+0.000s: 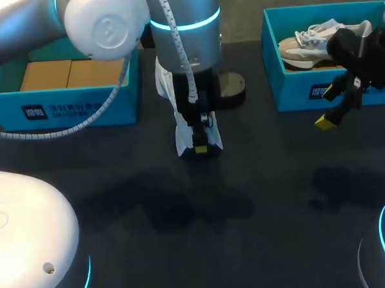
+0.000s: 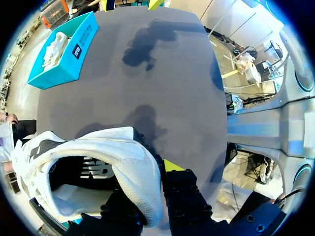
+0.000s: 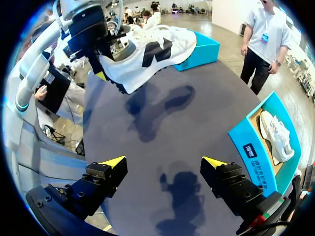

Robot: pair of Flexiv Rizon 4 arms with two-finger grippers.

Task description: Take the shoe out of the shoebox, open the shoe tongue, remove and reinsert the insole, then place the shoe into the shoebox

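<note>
Holding the shoe [image 3: 147,51] clear of the table [image 1: 262,243], my left gripper [image 1: 200,145] was clamped on the wall of the shoe's opening, with one yellow tip showing just beside the white mesh in the left wrist view and the other finger hidden behind it. The shoe hung over the middle of the table, its shadow lying on the dark surface under it. Its long axis ran roughly level and crosswise to my right gripper's line of sight. One end was at the left gripper and the other pointed toward the shoebox [image 1: 74,110] that held only tan card. I could not tell for certain which end was the toe. My right gripper [image 3: 164,164] stood with its fingers spread wide and nothing between them, well apart from the shoe and just beside the second shoebox [image 1: 293,93], where a second shoe [image 1: 307,44] lay. Seen from that gripper, the shoe was ahead, with its side panel and sole facing it and the laces on the upper side. I judged that opening the tongue would fall to the free right arm, which would have to cross the table and come at the laces from above rather than from the sole side.
</note>
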